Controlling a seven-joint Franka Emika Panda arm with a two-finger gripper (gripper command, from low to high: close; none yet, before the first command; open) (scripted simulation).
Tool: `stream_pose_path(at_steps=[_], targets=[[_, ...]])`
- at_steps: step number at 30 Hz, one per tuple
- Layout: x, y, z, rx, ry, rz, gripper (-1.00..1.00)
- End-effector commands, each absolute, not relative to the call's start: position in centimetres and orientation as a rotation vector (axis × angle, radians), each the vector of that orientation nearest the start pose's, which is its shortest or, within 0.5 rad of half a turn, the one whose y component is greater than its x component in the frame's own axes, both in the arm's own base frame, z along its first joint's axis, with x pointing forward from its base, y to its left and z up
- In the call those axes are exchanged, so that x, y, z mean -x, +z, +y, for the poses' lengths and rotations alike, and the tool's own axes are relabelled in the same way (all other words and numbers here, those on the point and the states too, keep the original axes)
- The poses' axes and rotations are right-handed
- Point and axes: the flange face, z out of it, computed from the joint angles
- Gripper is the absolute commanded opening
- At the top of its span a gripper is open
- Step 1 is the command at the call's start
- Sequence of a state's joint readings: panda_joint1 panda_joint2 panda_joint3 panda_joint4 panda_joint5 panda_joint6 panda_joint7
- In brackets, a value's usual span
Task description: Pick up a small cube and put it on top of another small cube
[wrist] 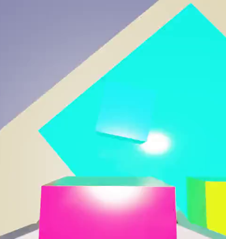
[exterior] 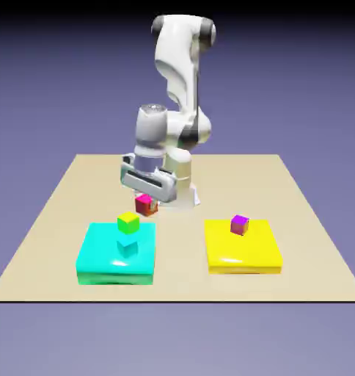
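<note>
My gripper [exterior: 145,198] is shut on the small red cube [exterior: 144,204], holding it low just beyond the far edge of the cyan slab [exterior: 100,257]. In the hand view this cube [wrist: 108,210] fills the bottom middle as a bright pink face and hides the fingertips. A small cyan cube [exterior: 127,247] sits on the middle of the cyan slab and also shows in the hand view [wrist: 126,116]. A lime-yellow cube [exterior: 128,222] stands on the slab's far part, close to the held cube, and shows in the hand view [wrist: 218,205].
A yellow slab [exterior: 243,253] lies toward the exterior view's right with a purple-magenta cube [exterior: 240,225] on its far part. The robot's base stands behind the gripper. The tan table [exterior: 56,213] extends around both slabs.
</note>
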State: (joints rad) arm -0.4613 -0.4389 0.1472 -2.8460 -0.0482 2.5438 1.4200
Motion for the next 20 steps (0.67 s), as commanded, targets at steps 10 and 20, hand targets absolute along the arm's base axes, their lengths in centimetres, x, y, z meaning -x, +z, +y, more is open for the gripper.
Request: stream_pose_path(at_steps=[10,20], targets=[[-31.0,27.0,-14.8,1.849,-0.262,2.563,-1.0],[-30.6,33.0,-14.0,1.848,-0.258,2.56,1.0]])
